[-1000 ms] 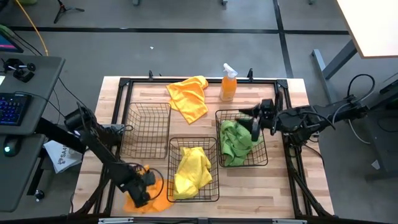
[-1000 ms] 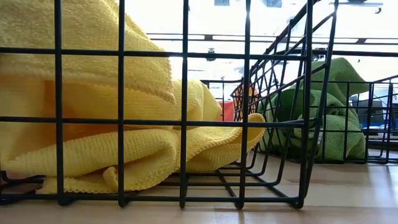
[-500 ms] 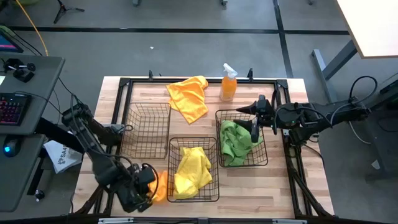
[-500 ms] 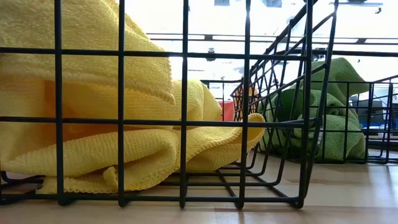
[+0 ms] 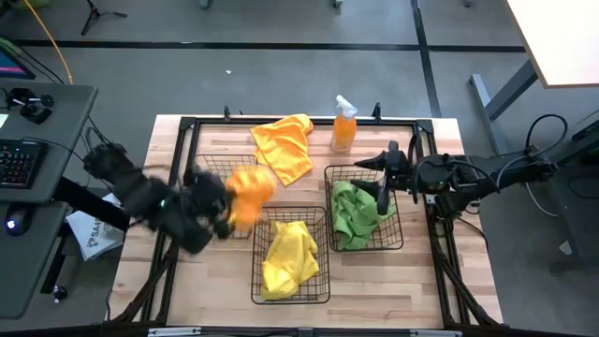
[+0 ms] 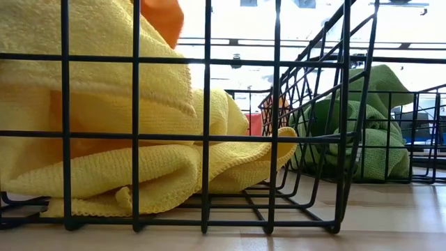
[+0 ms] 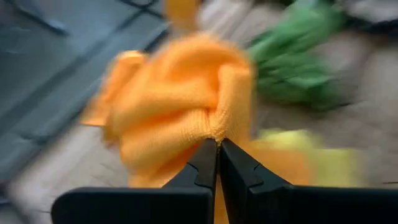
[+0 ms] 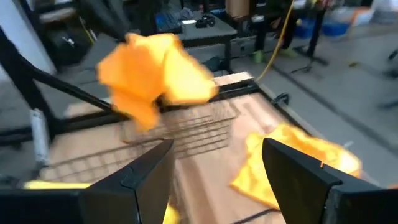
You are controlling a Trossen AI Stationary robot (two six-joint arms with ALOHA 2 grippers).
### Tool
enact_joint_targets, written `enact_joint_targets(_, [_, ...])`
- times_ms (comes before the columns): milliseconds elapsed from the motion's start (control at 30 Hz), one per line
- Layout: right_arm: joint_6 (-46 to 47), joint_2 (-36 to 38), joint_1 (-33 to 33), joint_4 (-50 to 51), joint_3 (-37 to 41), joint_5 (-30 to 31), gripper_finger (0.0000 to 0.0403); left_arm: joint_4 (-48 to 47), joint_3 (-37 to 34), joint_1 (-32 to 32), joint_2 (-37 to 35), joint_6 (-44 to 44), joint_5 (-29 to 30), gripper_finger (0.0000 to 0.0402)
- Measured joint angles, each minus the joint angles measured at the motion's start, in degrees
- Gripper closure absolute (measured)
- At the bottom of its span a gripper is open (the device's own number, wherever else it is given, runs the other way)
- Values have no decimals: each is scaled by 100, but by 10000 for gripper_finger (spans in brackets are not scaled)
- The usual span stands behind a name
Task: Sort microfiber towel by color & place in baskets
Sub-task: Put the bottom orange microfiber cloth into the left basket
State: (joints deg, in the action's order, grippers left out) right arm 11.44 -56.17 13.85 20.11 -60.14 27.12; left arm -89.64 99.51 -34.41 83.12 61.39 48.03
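Clearly risks dropping the orange towel [image 5: 249,193], pinched by one fold in the shut left gripper [image 7: 218,144] over the empty basket [image 5: 220,198], onto the rim or into the yellow basket [image 5: 290,256]; right gripper [image 8: 214,163] part open over the green basket [image 5: 363,208].

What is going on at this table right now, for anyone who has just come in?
The left claw is shut on an orange towel and holds it in the air over the empty basket. The right claw is open and waits above the basket with green towels. A yellow towel lies in the middle basket. Another orange towel lies on the table beside a spray bottle.
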Motion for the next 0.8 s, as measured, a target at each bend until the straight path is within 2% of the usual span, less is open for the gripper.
enact_joint_targets(100, [-249,-1,0,-158,0,193,167,-15,-543,367,-127,-405,51,401])
enact_joint_targets(167, [-240,-1,0,-266,0,354,167,-10,-1002,619,-249,-346,-221,401])
enact_joint_targets(300, [266,-1,0,-328,0,562,167,-60,-2116,905,-722,769,-709,401])
enact_joint_targets(433, [463,-7,0,-283,0,572,167,-29,-3266,807,-1341,2111,-873,401])
enact_joint_targets(533, [409,-21,0,-538,0,733,167,72,-3950,792,-1803,2973,-1379,401])
enact_joint_targets(667, [-58,-1,0,-1011,0,936,167,462,-4390,826,-2123,3159,-1776,399])
enact_joint_targets(800, [-793,-5,0,-1218,0,989,167,474,-4444,887,-2147,2860,-1695,371])
